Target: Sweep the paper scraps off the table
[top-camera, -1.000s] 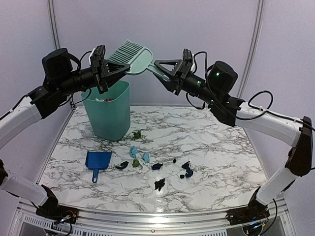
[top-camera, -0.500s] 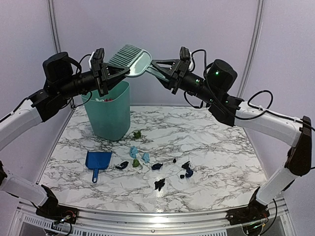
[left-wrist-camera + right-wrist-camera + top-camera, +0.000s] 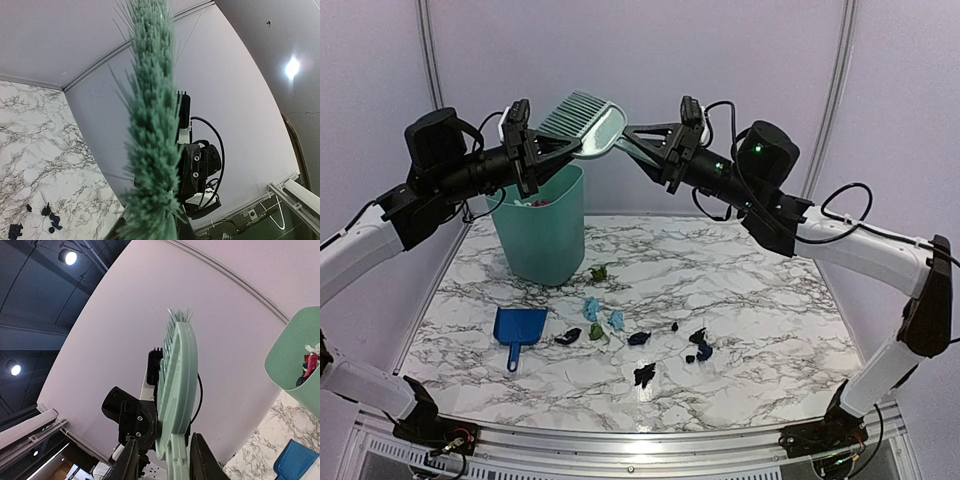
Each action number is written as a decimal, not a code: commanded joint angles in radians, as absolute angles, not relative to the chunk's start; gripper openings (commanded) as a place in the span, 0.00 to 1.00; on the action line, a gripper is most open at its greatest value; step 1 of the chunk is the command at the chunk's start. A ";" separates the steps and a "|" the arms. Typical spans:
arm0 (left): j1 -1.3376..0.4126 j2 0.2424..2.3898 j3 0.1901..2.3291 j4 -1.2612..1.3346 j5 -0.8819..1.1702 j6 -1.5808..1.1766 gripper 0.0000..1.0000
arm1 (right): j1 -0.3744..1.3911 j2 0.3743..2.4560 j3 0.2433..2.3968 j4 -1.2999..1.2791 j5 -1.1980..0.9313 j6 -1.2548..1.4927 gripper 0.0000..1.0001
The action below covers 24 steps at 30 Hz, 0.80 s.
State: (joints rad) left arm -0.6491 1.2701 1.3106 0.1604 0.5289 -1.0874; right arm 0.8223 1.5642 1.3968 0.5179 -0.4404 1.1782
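Note:
The mint-green hand brush hangs high in the air above the bin, between both grippers. My left gripper is shut on the brush at its bristle head; the bristles fill the left wrist view and hide the jaws. My right gripper is open, with its fingers either side of the brush handle and a gap showing on one side. Several small paper scraps, dark, green and light blue, lie mid-table. Some also show in the left wrist view.
A teal waste bin with scraps inside stands at the back left; it also shows in the right wrist view. A blue dustpan lies left of the scraps. The marble table has a metal rail along its near edge.
The right gripper has slid left along the brush handle, closer to the brush head. The brush and left gripper have barely moved. The scraps and dustpan have not moved.

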 commanded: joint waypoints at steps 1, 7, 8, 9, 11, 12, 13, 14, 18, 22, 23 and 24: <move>-0.655 1.252 1.298 0.169 0.513 -1.059 0.00 | 0.844 1.573 1.459 0.506 -0.476 1.164 0.27; -0.656 1.246 1.292 0.165 0.512 -1.054 0.00 | 0.844 1.571 1.466 0.480 -0.478 1.155 0.23; -0.656 1.246 1.290 0.164 0.513 -1.053 0.00 | 0.844 1.573 1.467 0.478 -0.480 1.155 0.21; -0.657 1.246 1.290 0.163 0.512 -1.052 0.00 | 0.844 1.573 1.469 0.475 -0.482 1.155 0.20; -0.657 1.243 1.288 0.159 0.511 -1.050 0.00 | 0.843 1.575 1.472 0.468 -0.485 1.155 0.18; -0.657 1.243 1.288 0.156 0.511 -1.048 0.00 | 0.842 1.575 1.473 0.464 -0.484 1.155 0.16; -0.657 1.242 1.289 0.154 0.509 -1.046 0.00 | 0.844 1.573 1.473 0.461 -0.482 1.155 0.15; -0.657 1.239 1.287 0.152 0.508 -1.045 0.00 | 0.844 1.573 1.471 0.458 -0.481 1.154 0.14; -0.657 1.234 1.279 0.149 0.505 -1.044 0.00 | 0.844 1.572 1.473 0.451 -0.477 1.154 0.09; -0.658 1.229 1.267 0.145 0.500 -1.043 0.00 | 0.845 1.572 1.469 0.436 -0.477 1.157 0.02; -0.657 1.226 1.266 0.140 0.497 -1.040 0.00 | 0.845 1.569 1.467 0.428 -0.475 1.156 0.00; -0.657 1.223 1.265 0.132 0.494 -1.034 0.00 | 0.845 1.567 1.465 0.420 -0.474 1.156 0.00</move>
